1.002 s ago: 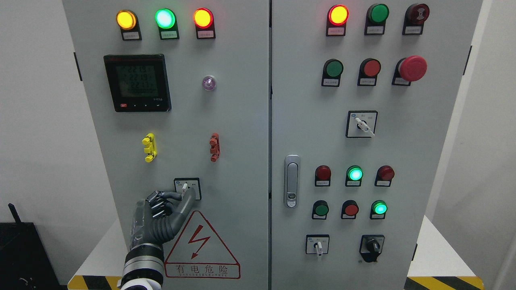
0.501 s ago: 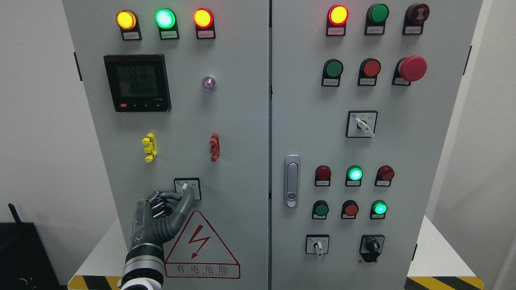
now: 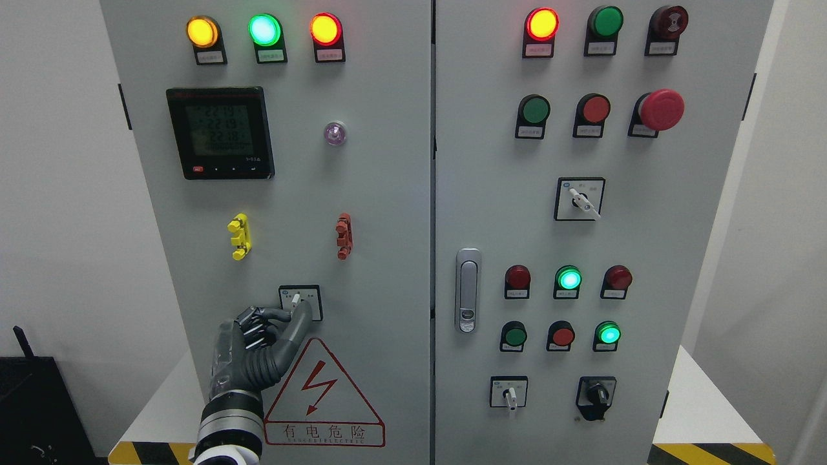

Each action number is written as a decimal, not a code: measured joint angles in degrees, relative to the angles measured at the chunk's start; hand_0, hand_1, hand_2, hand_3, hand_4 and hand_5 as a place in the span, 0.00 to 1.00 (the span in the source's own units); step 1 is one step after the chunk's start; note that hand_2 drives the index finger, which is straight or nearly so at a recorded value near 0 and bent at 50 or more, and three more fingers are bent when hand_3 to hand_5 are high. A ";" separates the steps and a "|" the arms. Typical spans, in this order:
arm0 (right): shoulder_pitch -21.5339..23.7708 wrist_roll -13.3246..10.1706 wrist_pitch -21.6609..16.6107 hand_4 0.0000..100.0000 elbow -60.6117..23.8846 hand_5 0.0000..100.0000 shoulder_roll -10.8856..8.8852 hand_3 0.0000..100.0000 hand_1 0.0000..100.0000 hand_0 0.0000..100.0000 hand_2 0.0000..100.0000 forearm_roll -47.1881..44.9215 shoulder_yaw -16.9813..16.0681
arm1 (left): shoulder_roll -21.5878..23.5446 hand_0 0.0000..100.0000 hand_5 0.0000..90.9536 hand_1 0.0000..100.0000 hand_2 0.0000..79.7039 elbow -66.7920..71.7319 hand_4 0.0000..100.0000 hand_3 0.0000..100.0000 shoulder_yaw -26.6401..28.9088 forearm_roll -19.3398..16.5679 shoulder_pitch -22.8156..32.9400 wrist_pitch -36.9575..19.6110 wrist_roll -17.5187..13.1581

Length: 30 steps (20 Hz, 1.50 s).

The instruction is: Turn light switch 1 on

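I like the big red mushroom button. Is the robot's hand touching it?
No, the left hand is low on the left door at the small switch, far from the big red button on the right door.

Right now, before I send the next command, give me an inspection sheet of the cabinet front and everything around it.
Surface: grey two-door cabinet, doors shut, panel upright.
Job's things: small selector switch low on the left door, white lever pointing roughly up.
Clutter: yellow clip and red clip on the left door; warning triangle below the switch.
Grippers: left robot hand at the switch, thumb and one finger reaching up to the lever, other fingers curled; whether it grips the lever cannot be told. Right robot hand not in view.
Cables: nothing seen.
Surroundings: white walls, black box at lower left, striped floor tape.
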 measured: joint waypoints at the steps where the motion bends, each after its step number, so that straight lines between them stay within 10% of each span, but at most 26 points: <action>1: 0.00 0.00 0.00 0.00 0.00 0.00 0.00 0.00 0.00 0.00 0.00 0.00 0.00 | 0.00 0.32 0.93 0.71 0.75 0.00 0.94 0.93 0.00 0.00 0.00 0.00 0.00; 30: 0.00 0.00 0.00 0.00 0.00 0.00 0.00 0.00 0.00 0.00 0.00 0.00 0.00 | -0.01 0.52 0.93 0.66 0.78 0.01 0.94 0.94 -0.03 -0.04 0.13 0.57 -0.27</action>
